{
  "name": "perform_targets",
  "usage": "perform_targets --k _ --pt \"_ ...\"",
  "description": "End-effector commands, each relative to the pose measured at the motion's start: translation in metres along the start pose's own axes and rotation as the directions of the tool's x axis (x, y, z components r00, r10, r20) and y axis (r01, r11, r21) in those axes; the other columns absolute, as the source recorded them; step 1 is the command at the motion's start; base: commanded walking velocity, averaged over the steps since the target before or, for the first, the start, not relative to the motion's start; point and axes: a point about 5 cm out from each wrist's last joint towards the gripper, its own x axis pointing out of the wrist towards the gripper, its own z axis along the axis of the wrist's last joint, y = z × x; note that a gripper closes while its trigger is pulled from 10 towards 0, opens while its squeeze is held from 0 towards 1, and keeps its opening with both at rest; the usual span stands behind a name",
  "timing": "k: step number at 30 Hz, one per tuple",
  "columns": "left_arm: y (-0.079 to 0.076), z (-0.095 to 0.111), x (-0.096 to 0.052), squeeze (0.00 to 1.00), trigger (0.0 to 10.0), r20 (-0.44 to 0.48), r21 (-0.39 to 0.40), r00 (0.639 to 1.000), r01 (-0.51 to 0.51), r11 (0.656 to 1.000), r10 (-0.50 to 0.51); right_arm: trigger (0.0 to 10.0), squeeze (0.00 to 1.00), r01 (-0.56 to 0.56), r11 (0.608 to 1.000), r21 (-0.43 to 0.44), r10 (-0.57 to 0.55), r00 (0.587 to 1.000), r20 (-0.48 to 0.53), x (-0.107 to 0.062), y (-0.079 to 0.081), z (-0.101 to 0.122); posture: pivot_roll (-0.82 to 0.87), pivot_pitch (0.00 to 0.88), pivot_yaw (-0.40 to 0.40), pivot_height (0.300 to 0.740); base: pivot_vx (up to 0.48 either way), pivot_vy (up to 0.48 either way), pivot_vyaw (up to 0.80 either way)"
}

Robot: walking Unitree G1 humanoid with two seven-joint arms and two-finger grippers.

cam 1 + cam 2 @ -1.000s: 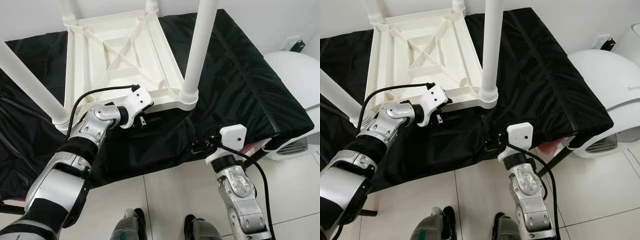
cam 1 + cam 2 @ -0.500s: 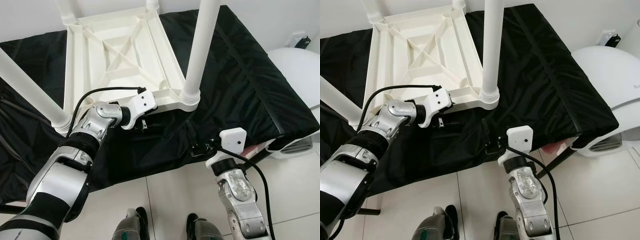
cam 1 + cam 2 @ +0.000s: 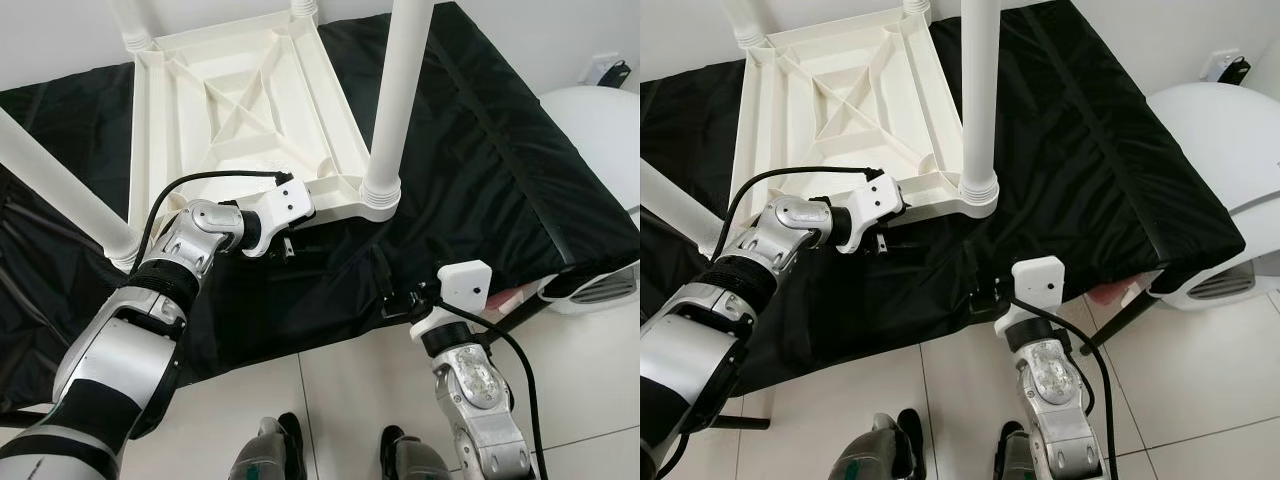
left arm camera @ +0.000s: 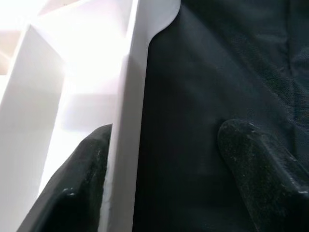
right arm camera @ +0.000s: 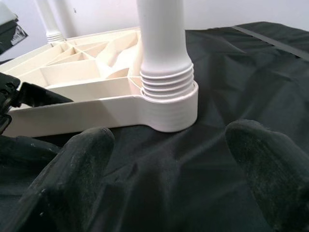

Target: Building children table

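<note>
— Where does the white table (image 3: 240, 110) sit?
— Upside down on the black cloth (image 3: 480, 180), legs up.
— The left gripper (image 4: 164, 159)?
— Fingers spread astride the table's near rim.
— The right gripper (image 5: 169, 174)?
— Parted, empty, at the cloth's front edge facing the near leg (image 5: 161, 34).

White table (image 3: 240, 110) on black cloth (image 3: 480, 170); grey-white floor tiles (image 3: 360, 390).

Two silver metal arms with black bands at the joints. The left arm (image 3: 150, 330) is thick, ribbed black at the wrist. Each wrist carries a white boxy camera block (image 3: 465, 283), a black cable (image 3: 515, 350) looping from it. The fingers (image 5: 82, 164) are matte black, rounded, lightly speckled. Grey-and-black feet (image 3: 262, 458) sit below.
</note>
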Motion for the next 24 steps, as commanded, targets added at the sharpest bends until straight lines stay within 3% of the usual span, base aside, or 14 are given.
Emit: perform_targets --k 1,6,7,9,10,11,24 --pt "-0.0121 -0.0183 -0.0005 0.0 10.0 -0.078 -0.034 0.992 0.1 0.994 -0.102 10.0 0.0 -0.006 1.0 0.007 0.007 1.0 -0.013 -0.0029 0.0047 -0.0007 -0.05 0.271 0.137 0.74 0.0 0.0 0.0" --pt "-0.0127 -0.0203 -0.0014 0.0 10.0 -0.083 -0.051 0.989 0.117 0.992 -0.121 10.0 0.0 -0.001 1.0 0.009 0.001 1.0 -0.019 -0.0055 0.0072 -0.0016 -0.05 0.269 0.146 0.74 0.0 0.0 0.0" --pt "-0.0129 -0.0208 -0.0016 0.0 8.7 -0.083 -0.054 0.988 0.123 0.991 -0.127 10.0 0.0 0.001 1.0 0.01 -0.001 1.0 -0.02 -0.0061 0.0078 -0.0018 -0.06 0.266 0.149 0.74 0.0 0.0 0.0" --pt "-0.0131 -0.0211 -0.0018 0.0 8.7 -0.084 -0.056 0.988 0.126 0.99 -0.131 10.0 0.0 0.002 1.0 0.01 -0.002 1.0 -0.02 -0.0064 0.0081 -0.0019 -0.06 0.266 0.149 0.74 0.0 0.0 0.0" --pt "-0.0129 -0.0209 -0.0021 0.0 1.1 -0.081 -0.059 0.988 0.13 0.99 -0.135 10.0 0.0 0.004 1.0 0.009 -0.004 1.0 -0.02 -0.0067 0.0082 -0.002 -0.06 0.264 0.153 0.74 0.0 0.0 0.0" --pt "-0.0123 -0.0205 -0.0024 0.0 0.0 -0.075 -0.067 0.988 0.132 0.989 -0.137 10.0 0.0 0.007 1.0 0.008 -0.007 1.0 -0.02 -0.007 0.0081 -0.002 -0.06 0.258 0.156 0.74 0.0 0.0 0.0" --pt "-0.0138 -0.0231 -0.0039 0.0 0.0 -0.085 -0.076 0.981 0.168 0.983 -0.175 10.0 0.0 0.011 1.0 -0.002 -0.011 1.0 -0.021 -0.0082 0.0092 -0.0026 -0.08 0.242 0.162 0.74 0.0 0.0 0.0"
